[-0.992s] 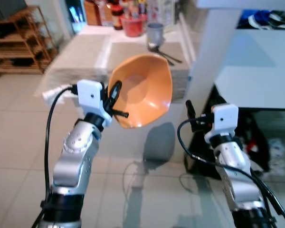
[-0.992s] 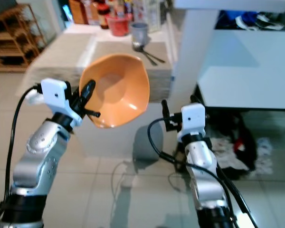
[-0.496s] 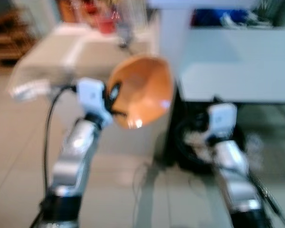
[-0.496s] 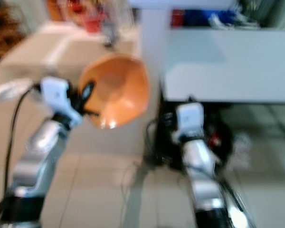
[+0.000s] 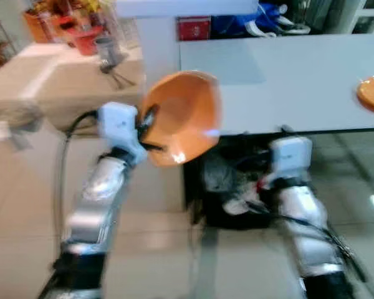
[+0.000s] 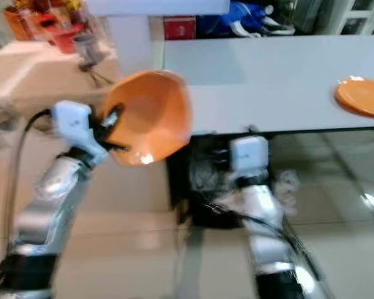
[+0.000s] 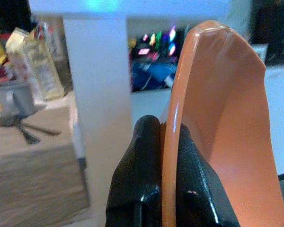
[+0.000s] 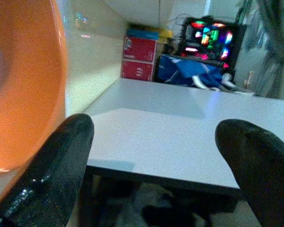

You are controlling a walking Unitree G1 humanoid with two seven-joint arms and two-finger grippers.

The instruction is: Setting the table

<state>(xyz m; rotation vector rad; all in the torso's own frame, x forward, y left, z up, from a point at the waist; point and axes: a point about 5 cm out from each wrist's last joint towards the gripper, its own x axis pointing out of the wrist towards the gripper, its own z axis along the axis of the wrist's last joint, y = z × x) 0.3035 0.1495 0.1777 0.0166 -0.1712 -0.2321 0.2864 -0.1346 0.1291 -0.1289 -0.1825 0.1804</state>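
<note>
An orange bowl (image 5: 186, 115) is held up in front of me, tilted on its side, with my left gripper (image 5: 147, 128) shut on its rim. In the left wrist view the two black fingers (image 7: 144, 156) pinch that rim (image 7: 173, 142) between them. My right gripper (image 8: 156, 156) is open and holds nothing; it points at the white table (image 5: 287, 68), with the bowl (image 8: 23, 85) beside it. An orange plate (image 6: 361, 96) lies at the table's right end.
A beige-covered counter (image 5: 43, 81) stands at the left with a grey cup (image 5: 106, 48), cutlery and red containers. A white pillar (image 5: 157, 43) rises at the table's corner. Dark clutter (image 5: 230, 187) lies under the table. Tiled floor is below me.
The camera has swung to the right: the counter slid left and the white table with the orange plate came into view. The bowl stays in my left gripper.
</note>
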